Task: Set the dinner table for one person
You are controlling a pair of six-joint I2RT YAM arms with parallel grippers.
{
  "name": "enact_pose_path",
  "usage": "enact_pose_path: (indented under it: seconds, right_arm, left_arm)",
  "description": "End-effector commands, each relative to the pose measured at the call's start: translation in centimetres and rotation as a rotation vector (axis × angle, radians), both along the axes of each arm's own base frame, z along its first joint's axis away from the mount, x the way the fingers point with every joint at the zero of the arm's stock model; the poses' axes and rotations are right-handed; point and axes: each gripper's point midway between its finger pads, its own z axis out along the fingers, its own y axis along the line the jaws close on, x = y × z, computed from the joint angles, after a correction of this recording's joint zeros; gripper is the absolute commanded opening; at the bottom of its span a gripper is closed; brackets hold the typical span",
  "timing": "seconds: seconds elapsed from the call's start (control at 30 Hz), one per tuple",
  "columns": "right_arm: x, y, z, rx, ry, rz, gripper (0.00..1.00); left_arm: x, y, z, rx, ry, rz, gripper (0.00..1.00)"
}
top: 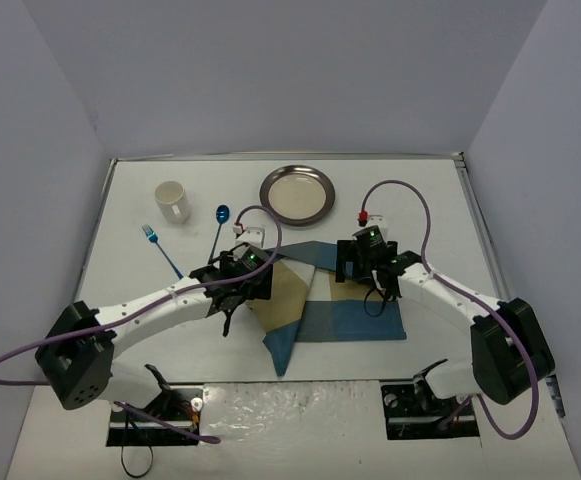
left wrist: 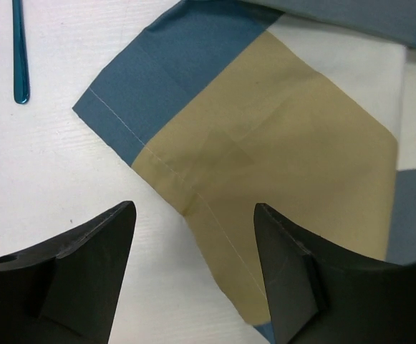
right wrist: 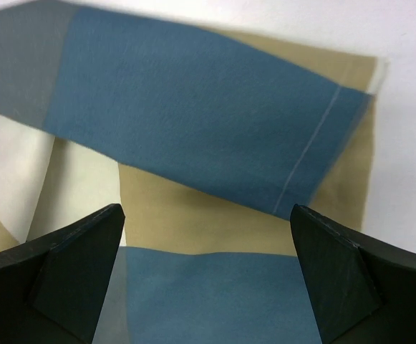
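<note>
Work surface: the dinner table point(top: 430, 200), a large flat plain white rectangular tabletop enclosed by pale grey walls, fills most of the top view. At centre frame lies the blue-and-tan checked cloth placemat point(top: 355, 320). It is not flat: its left portion sits skewed on a diagonal, with one corner pointing toward lower centre, and a blue band is folded over along its upper edge. The left gripper point(left wrist: 193, 209) hangs over the placemat's left hem, jaws apart, nothing between them. The right gripper point(right wrist: 206, 213) hangs over the folded band at upper right, jaws spread wide, likewise holding nothing. Judged step: spreading the placemat, the first stage of the setting. The next move likely calls for each gripper to pinch a hem or corner and draw the cloth outward until it lies square and smooth. Toward the top of the frame, apart from the cloth, lie a round silver metal plate point(top: 297, 193), a white ceramic mug point(top: 172, 200), a blue spoon point(top: 218, 225) and a blue fork point(top: 163, 250).
</note>
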Motion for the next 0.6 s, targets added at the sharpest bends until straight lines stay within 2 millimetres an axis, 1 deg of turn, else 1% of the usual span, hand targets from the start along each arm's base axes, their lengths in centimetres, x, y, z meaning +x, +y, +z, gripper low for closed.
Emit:
enact_pose_path:
  seconds: [0.0, 0.07, 0.2, 0.33, 0.47, 0.5, 0.57]
  right_arm:
    - [1.4, 0.0, -0.4, -0.060, -0.034, -0.029, 0.99]
    - [1.5, 0.4, -0.5, -0.071, -0.035, -0.022, 0.99]
    - [1.5, 0.9, -1.5, -0.108, -0.018, -0.012, 1.00]
    - [1.8, 0.6, -2.5, -0.154, -0.007, -0.031, 1.00]
    - [2.2, 0.0, -2.5, -0.183, -0.024, -0.071, 0.99]
    - [2.4, -0.3, -2.2, -0.195, -0.040, -0.091, 0.99]
    - [2.7, -0.6, -1.7, -0.204, -0.058, -0.109, 0.97]
  left_arm:
    - [3.5, 0.3, 0.6, -0.057, -0.065, 0.093, 0.56]
    - [4.2, 0.7, -0.3, -0.047, -0.058, 0.116, 0.55]
    - [5.8, 1.2, -2.1, -0.030, -0.040, 0.145, 0.51]
    - [6.8, 1.6, -4.0, 0.005, -0.004, 0.161, 0.47]
    - [7.3, 2.2, -5.3, 0.023, 0.022, 0.181, 0.44]
    - [7.3, 2.3, -5.9, 0.029, 0.037, 0.186, 0.44]
    - [7.3, 2.6, -6.4, 0.041, 0.054, 0.195, 0.43]
